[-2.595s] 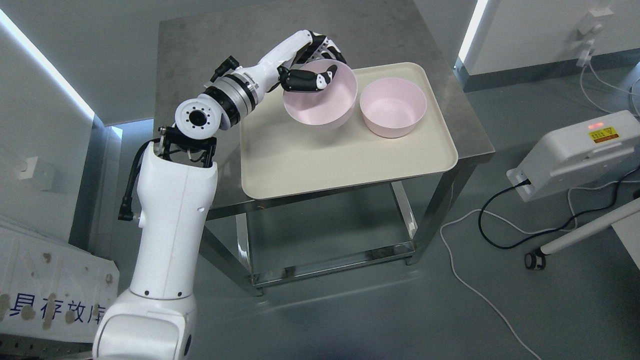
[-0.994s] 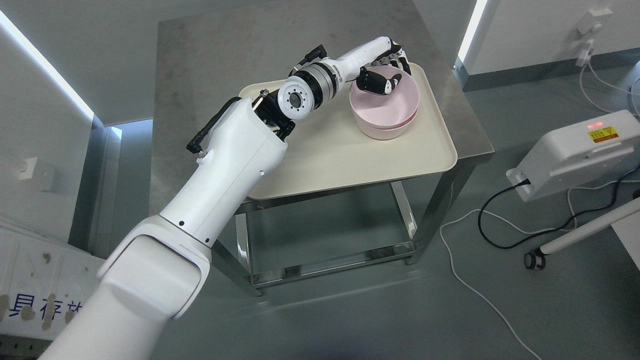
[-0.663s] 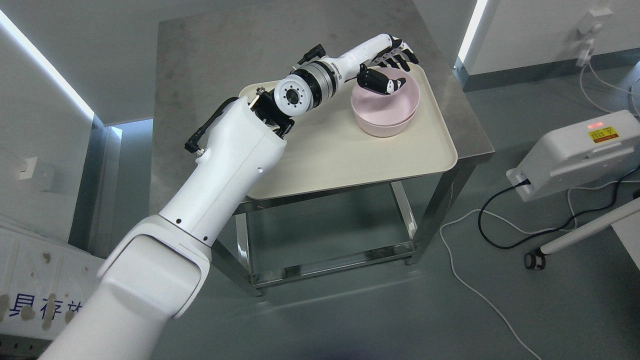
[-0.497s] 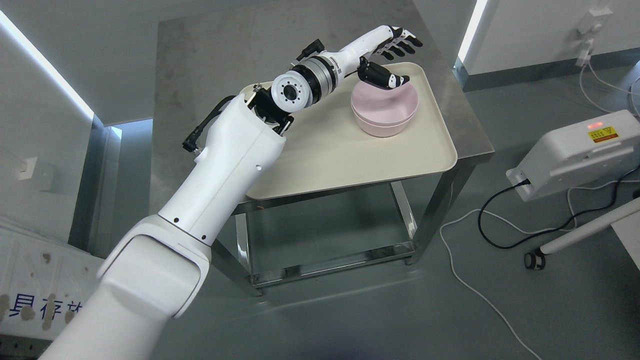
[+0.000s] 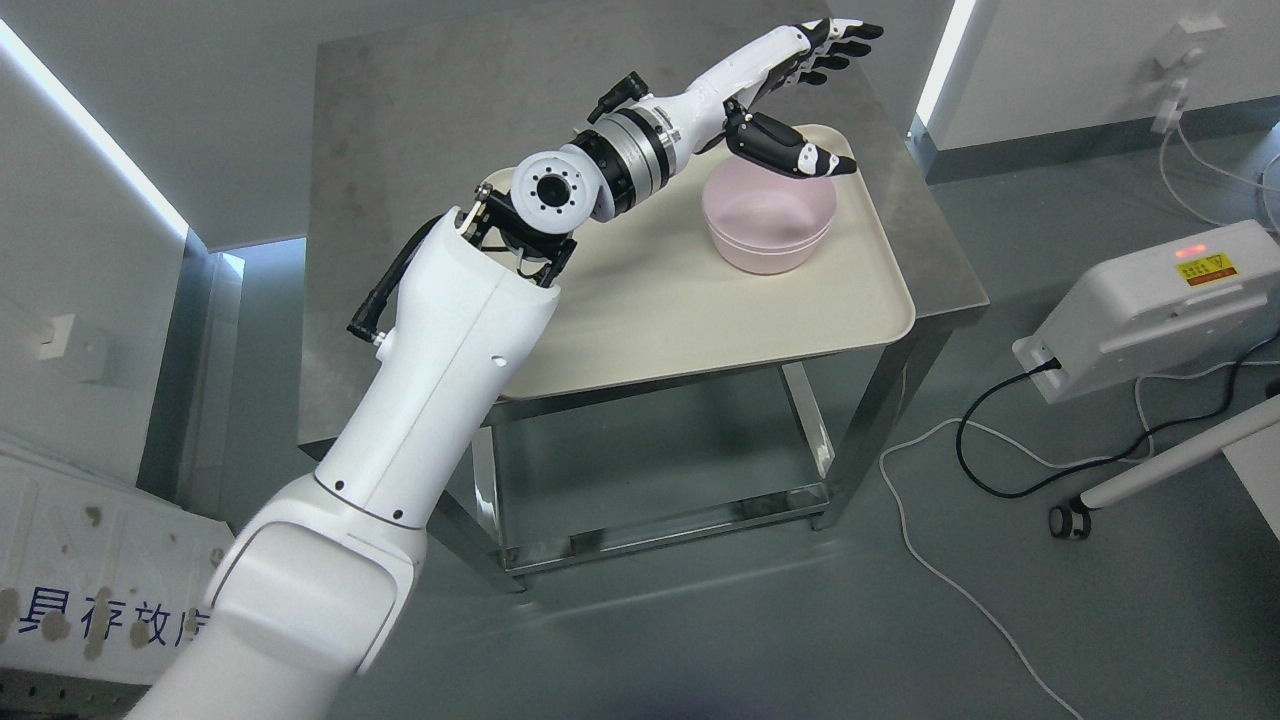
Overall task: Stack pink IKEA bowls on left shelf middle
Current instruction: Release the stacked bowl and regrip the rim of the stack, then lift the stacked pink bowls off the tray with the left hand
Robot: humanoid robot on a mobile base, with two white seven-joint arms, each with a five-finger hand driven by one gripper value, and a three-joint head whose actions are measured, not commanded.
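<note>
Two pink bowls (image 5: 768,222) sit nested one inside the other on the cream tray (image 5: 700,310), near its back right corner. My left hand (image 5: 835,95) hovers above and behind the stack, apart from it, open with fingers stretched out and the thumb pointing right over the bowl rim. The left arm reaches in from the lower left across the tray. No right arm shows.
The tray lies on a steel table (image 5: 420,110) with a lower shelf frame (image 5: 660,520). A white box with a red light (image 5: 1160,310) and cables (image 5: 960,440) lie on the floor to the right. A white panel (image 5: 90,590) stands at the lower left.
My left hand carried one pink bowl rightward, set it into the other, then let go, opened and rose up and back from the stack.
</note>
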